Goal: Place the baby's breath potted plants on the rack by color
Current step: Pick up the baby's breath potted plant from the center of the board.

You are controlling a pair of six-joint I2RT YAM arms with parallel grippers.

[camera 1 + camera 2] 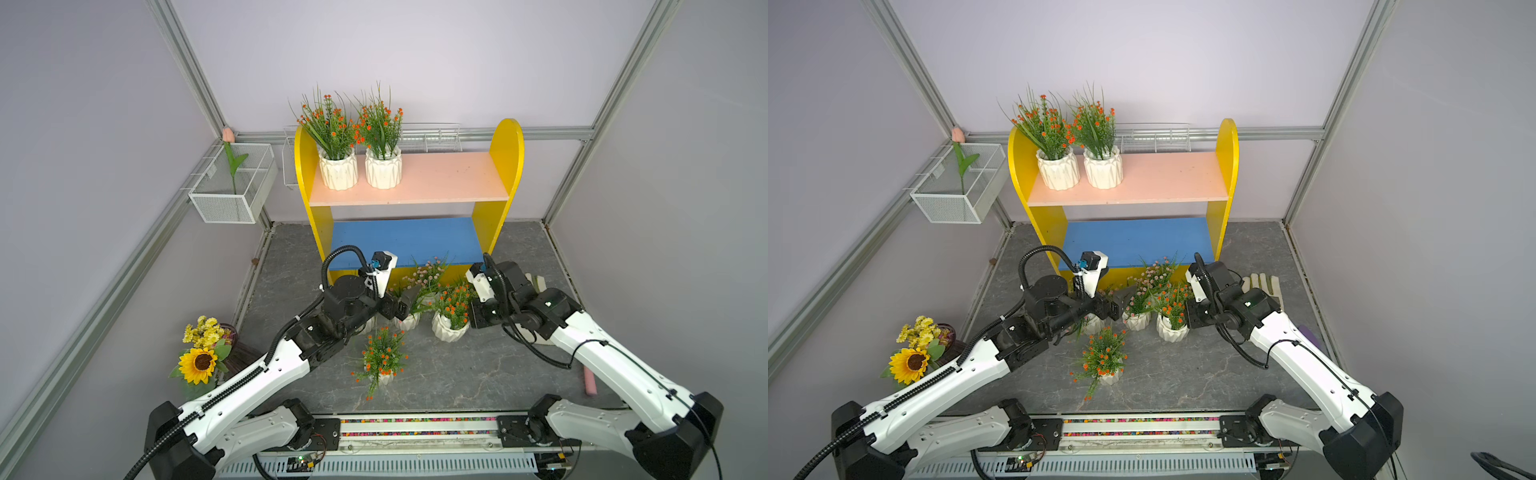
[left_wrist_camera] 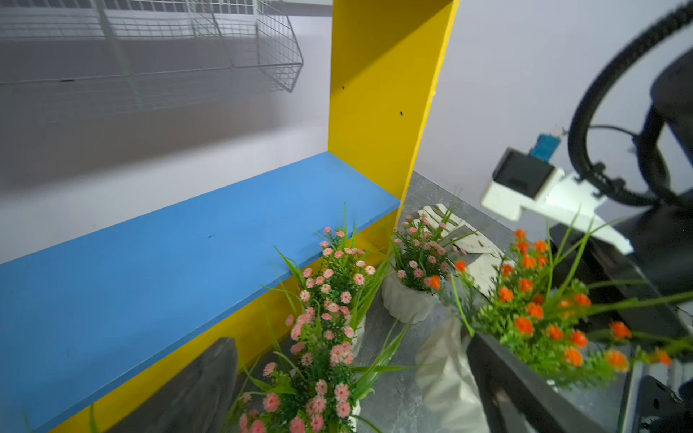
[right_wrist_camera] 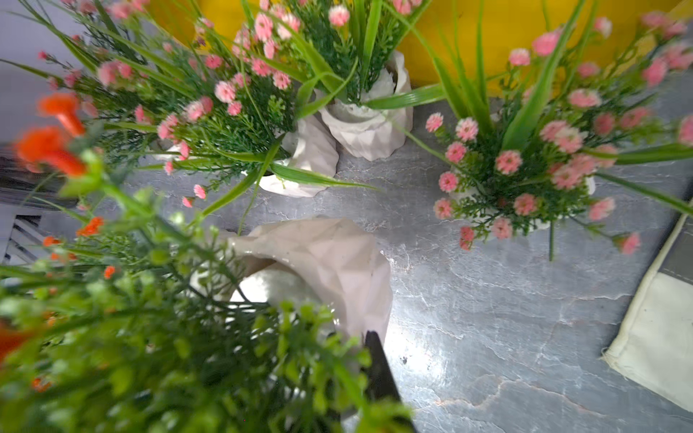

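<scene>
My right gripper (image 1: 473, 320) clamped on orange-flowered plant (image 1: 451, 309) pot rim, near rack (image 1: 505, 166) front edge; left gripper (image 1: 405, 303) gaping over pink-flowered plant (image 2: 322, 375).

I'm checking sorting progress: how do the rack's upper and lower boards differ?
The upper board is salmon pink and the lower board is blue. The upper board carries two orange plants side by side at its left end, while the lower board carries no pots, as the left wrist view also shows. Both are flat boards running between the same yellow side panels.
</scene>
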